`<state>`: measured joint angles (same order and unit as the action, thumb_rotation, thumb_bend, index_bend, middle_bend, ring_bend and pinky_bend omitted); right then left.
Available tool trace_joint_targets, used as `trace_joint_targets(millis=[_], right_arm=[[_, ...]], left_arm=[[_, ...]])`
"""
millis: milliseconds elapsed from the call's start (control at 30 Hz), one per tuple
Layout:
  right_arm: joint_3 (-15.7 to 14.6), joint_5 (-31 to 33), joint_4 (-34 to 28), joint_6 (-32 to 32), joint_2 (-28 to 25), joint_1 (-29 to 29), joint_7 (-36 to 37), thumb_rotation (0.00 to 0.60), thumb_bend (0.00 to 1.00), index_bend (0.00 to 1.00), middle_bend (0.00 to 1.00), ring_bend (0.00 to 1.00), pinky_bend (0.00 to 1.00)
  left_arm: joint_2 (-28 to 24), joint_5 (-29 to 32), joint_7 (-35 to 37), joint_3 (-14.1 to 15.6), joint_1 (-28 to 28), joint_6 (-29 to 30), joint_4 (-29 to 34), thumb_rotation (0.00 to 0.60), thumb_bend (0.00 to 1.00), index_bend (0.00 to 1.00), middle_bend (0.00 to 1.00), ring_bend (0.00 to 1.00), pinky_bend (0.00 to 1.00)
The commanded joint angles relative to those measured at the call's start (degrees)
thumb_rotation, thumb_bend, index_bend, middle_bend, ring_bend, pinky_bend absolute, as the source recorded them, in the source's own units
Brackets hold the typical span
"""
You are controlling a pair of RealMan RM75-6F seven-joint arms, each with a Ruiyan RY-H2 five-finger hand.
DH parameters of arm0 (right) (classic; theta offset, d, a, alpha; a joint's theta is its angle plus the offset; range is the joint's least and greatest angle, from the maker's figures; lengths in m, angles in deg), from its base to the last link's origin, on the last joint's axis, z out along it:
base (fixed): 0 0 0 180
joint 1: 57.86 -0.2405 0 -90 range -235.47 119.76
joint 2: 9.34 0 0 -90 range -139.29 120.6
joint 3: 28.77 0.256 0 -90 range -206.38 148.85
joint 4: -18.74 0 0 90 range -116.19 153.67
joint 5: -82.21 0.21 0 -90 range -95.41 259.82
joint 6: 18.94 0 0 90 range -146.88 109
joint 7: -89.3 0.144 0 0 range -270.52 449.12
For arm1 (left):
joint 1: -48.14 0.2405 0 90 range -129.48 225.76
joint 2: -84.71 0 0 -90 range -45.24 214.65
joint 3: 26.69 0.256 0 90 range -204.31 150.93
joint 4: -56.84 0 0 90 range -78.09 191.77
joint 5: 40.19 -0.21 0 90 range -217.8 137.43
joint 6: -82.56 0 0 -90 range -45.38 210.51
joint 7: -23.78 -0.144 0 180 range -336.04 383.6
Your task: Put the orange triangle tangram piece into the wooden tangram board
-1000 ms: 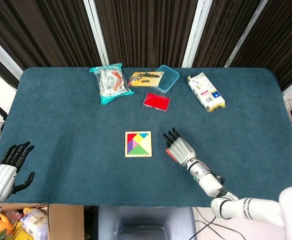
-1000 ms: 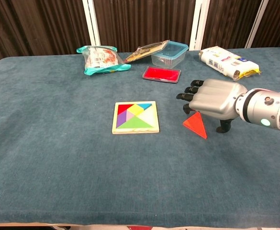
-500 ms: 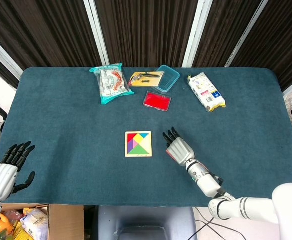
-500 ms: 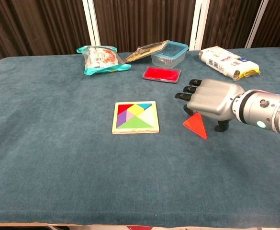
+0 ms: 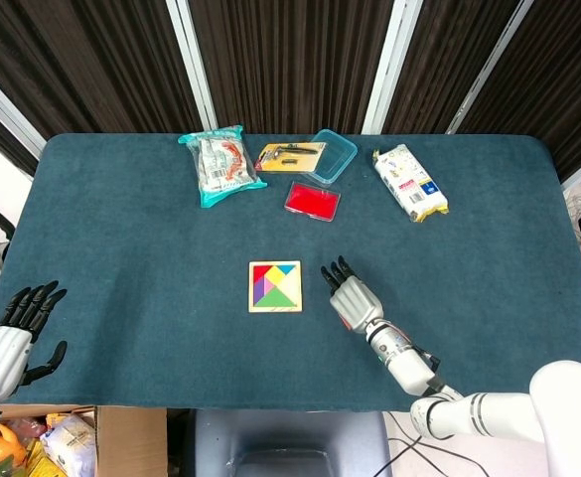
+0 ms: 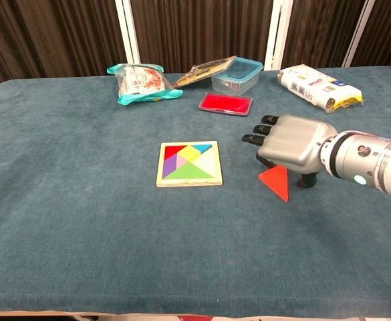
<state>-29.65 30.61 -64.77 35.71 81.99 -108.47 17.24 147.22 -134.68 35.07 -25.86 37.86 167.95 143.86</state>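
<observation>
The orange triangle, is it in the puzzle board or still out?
Out. The orange triangle lies flat on the table beside the wooden tangram board, with the right hand over it.

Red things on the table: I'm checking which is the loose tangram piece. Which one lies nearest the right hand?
The orange triangle tangram piece, partly under the right hand. The red rectangular lid lies farther back, beside the clear plastic container.

orange triangle [image 6: 275,181] – top hidden under right hand [image 6: 290,141]
</observation>
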Motion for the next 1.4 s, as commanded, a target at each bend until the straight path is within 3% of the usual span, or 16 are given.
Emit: trace_joint_targets(millis=[33, 500, 900, 1133, 1400], right_arm=[[-0.3, -0.1, 0.2, 0.5, 0.3, -0.1, -0.1, 0.600, 0.37, 0.56, 0.00, 0.00, 0.00], [-0.4, 1.0, -0.5, 3.8, 0.5, -0.4, -0.2, 0.600, 0.42, 0.69, 0.00, 0.00, 0.00], [4.2, 0.5, -2.2, 6.0, -0.6, -3.4, 0.5, 0.600, 0.42, 0.69, 0.00, 0.00, 0.00], [5.1, -7.8, 8.2, 4.1, 3.9, -7.6, 2.5, 0.600, 0.42, 0.69, 0.00, 0.00, 0.00], [4.2, -16.1, 22.6, -1.1, 11.7, -11.3, 10.2, 0.600, 0.42, 0.69, 0.00, 0.00, 0.01]], left_arm=[[0.0, -0.1, 0.1, 0.0, 0.0, 0.0, -0.1, 0.600, 0.48, 0.00, 0.00, 0.00, 0.05], [0.1, -0.3, 0.3, 0.1, -0.1, 0.0, -0.2, 0.600, 0.48, 0.00, 0.00, 0.00, 0.05], [0.0, 0.1, 0.3, 0.0, -0.1, -0.2, -0.1, 0.600, 0.48, 0.00, 0.00, 0.00, 0.05], [-0.2, 0.2, 0.5, -0.1, -0.1, -0.2, -0.1, 0.600, 0.48, 0.00, 0.00, 0.00, 0.05], [0.0, 0.1, 0.5, 0.0, -0.8, -1.3, -0.4, 0.600, 0.48, 0.00, 0.00, 0.00, 0.05]])
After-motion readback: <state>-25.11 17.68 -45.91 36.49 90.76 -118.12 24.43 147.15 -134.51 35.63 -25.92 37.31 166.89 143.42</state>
